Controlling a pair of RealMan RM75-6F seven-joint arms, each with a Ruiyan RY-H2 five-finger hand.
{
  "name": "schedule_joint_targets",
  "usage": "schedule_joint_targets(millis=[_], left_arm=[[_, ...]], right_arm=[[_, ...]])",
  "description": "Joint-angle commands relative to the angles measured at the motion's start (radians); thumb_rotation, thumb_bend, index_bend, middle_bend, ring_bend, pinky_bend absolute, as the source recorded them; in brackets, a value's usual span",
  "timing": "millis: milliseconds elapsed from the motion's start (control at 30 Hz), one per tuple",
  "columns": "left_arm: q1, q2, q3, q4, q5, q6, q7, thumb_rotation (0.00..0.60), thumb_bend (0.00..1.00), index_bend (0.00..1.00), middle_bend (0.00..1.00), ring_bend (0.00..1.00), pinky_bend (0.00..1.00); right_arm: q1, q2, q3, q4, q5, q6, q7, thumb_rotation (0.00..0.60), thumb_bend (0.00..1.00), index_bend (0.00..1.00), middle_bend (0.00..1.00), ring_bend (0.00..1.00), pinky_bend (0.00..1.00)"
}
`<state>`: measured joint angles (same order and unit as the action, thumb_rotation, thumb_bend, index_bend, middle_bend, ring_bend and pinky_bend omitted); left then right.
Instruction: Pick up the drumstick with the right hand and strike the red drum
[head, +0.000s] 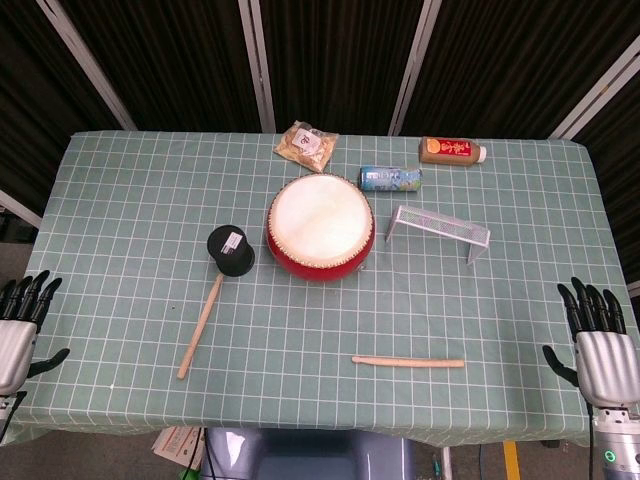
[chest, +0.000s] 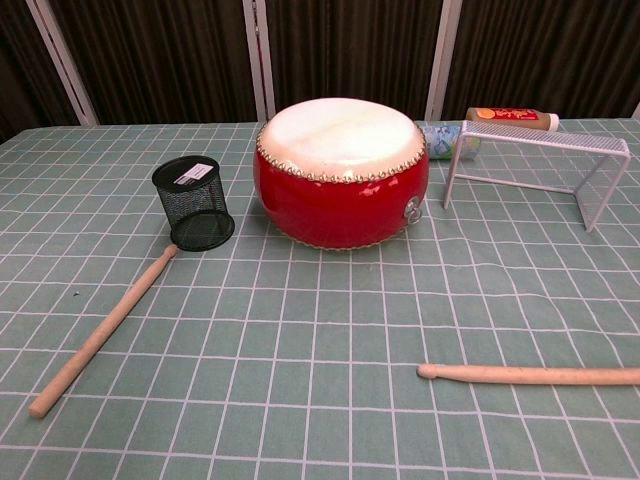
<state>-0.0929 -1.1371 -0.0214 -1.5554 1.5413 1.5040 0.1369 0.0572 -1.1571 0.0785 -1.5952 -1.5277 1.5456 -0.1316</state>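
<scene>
On the green checked tablecloth (head: 120, 200), near the front edge and right of centre, lies a slim wooden drumstick (head: 408, 361), flat, its tip pointing toward the robot's left. It looks light, rigid and smooth; being round, it may roll when nudged. A grasp near the butt end on the right, closest to the right hand, would leave the tip free to swing. A second drumstick (head: 201, 326) lies at an angle toward the left, its tip just beside a black mesh cup (head: 231, 250).

One red drum (head: 320, 228) with a pale skin stands mid-table, well apart from the nearer stick. Behind and beside it sit one white wire rack (head: 438, 229), one lying can (head: 390, 179), one lying brown bottle (head: 452, 150) and one snack packet (head: 306, 146).

Both hands wait off the table's front corners. The right hand (head: 596, 342) is empty, fingers extended and slightly apart. The left hand (head: 20, 327) is likewise empty, fingers straight.
</scene>
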Motion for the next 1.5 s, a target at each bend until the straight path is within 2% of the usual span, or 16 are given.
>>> schedule_joint_targets(millis=[33, 233, 300, 333, 367, 433, 500, 600, 667, 833, 1033, 1233, 1500], left_arm=[[-0.001, 0.000, 0.000, -0.001, -0.002, -0.004, 0.000, 0.600, 0.00, 0.00, 0.00, 0.00, 0.01], [-0.001, 0.001, 0.000, -0.004, -0.002, -0.004, 0.000, 0.600, 0.00, 0.00, 0.00, 0.00, 0.01], [-0.001, 0.000, 0.000, -0.005, -0.003, -0.004, 0.000, 0.600, 0.00, 0.00, 0.00, 0.00, 0.01], [-0.001, 0.000, 0.000, -0.006, -0.002, -0.005, 0.000, 0.600, 0.00, 0.00, 0.00, 0.00, 0.01], [-0.002, 0.000, 0.002, -0.006, 0.000, -0.006, 0.002, 0.600, 0.00, 0.00, 0.00, 0.00, 0.01], [-0.003, -0.001, 0.002, -0.006, 0.002, -0.006, 0.004, 0.600, 0.00, 0.00, 0.00, 0.00, 0.01], [-0.001, -0.001, 0.004, -0.007, 0.003, -0.005, 0.003, 0.600, 0.00, 0.00, 0.00, 0.00, 0.01], [-0.001, -0.001, 0.003, -0.007, 0.005, -0.003, 0.001, 0.600, 0.00, 0.00, 0.00, 0.00, 0.01], [-0.001, -0.002, 0.004, -0.006, 0.007, -0.003, 0.000, 0.600, 0.00, 0.00, 0.00, 0.00, 0.01], [-0.002, -0.002, 0.003, -0.007, 0.003, -0.006, -0.001, 0.600, 0.00, 0.00, 0.00, 0.00, 0.01], [-0.003, -0.002, 0.002, -0.009, -0.002, -0.011, -0.003, 0.600, 0.00, 0.00, 0.00, 0.00, 0.01], [-0.005, 0.000, 0.001, -0.016, -0.007, -0.016, -0.001, 0.600, 0.00, 0.00, 0.00, 0.00, 0.01], [-0.007, 0.001, -0.001, -0.020, -0.012, -0.020, -0.003, 0.600, 0.00, 0.00, 0.00, 0.00, 0.01]], right_arm=[[0.002, -0.001, 0.000, -0.001, -0.002, -0.003, 0.000, 0.600, 0.29, 0.00, 0.00, 0.00, 0.01], [0.006, 0.003, -0.003, -0.005, -0.005, -0.010, 0.009, 0.600, 0.29, 0.00, 0.00, 0.01, 0.01], [0.007, 0.004, -0.004, -0.007, -0.007, -0.012, 0.009, 0.600, 0.29, 0.00, 0.00, 0.04, 0.04], [0.008, 0.004, -0.005, -0.009, -0.008, -0.014, 0.008, 0.600, 0.29, 0.00, 0.02, 0.08, 0.10], [0.009, 0.004, -0.006, -0.013, -0.009, -0.017, 0.008, 0.600, 0.29, 0.00, 0.07, 0.15, 0.18], [0.013, 0.003, -0.004, -0.020, -0.016, -0.015, 0.011, 0.600, 0.29, 0.00, 0.28, 0.38, 0.41], [0.020, 0.001, 0.002, -0.025, -0.031, -0.008, 0.018, 0.600, 0.29, 0.06, 0.58, 0.71, 0.70], [0.037, -0.006, 0.002, -0.039, -0.046, -0.024, 0.056, 0.600, 0.29, 0.17, 0.81, 0.92, 0.87], [0.056, -0.005, 0.001, -0.052, -0.051, -0.054, 0.081, 0.600, 0.29, 0.22, 0.88, 0.98, 0.93], [0.108, -0.025, 0.002, -0.037, -0.105, -0.094, 0.052, 0.600, 0.29, 0.28, 0.97, 1.00, 0.98], [0.168, -0.060, -0.013, -0.047, -0.120, -0.195, -0.021, 0.600, 0.29, 0.29, 0.98, 1.00, 0.98], [0.217, -0.111, -0.017, -0.061, -0.052, -0.320, -0.090, 0.600, 0.29, 0.38, 0.99, 1.00, 0.98], [0.242, -0.176, -0.017, -0.048, 0.022, -0.378, -0.175, 0.600, 0.29, 0.45, 0.99, 1.00, 0.99]])
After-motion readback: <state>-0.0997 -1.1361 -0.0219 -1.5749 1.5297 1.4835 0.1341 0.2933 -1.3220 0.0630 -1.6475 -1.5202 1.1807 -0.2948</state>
